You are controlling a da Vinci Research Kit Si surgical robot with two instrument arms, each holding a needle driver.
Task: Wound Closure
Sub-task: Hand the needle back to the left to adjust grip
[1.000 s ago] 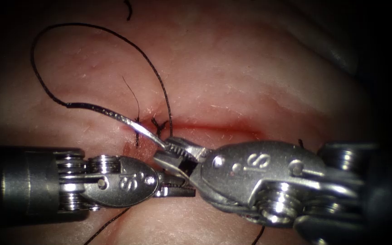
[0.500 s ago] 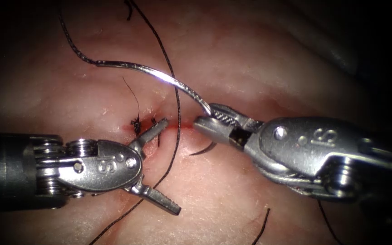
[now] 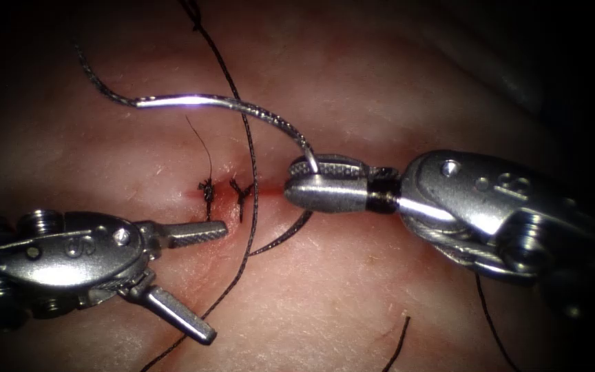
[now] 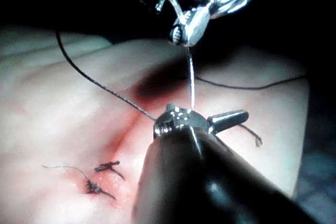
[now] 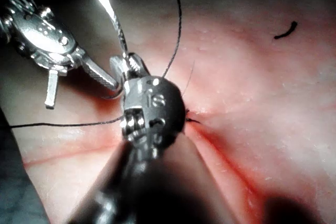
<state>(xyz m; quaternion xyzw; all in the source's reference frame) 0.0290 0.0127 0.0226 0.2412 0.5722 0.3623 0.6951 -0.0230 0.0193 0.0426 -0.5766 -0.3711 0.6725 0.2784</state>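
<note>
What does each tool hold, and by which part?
The right tool grips the needle near its pointed end, clear of the tissue. The left tool is open and holds nothing.

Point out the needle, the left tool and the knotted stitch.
needle [image 3: 242, 107]: endoscope view, mid-curve, clear of the tissue.
left tool [image 3: 197, 282]: endoscope view, between its open tips.
knotted stitch [image 3: 207, 187]: endoscope view, the knot.

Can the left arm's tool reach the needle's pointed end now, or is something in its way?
Probably yes. The left tool is open and holds nothing. The needle, free of the tissue, is gripped by the right tool; its pointed end sticks out below those jaws. Only the thread crosses between.
</note>
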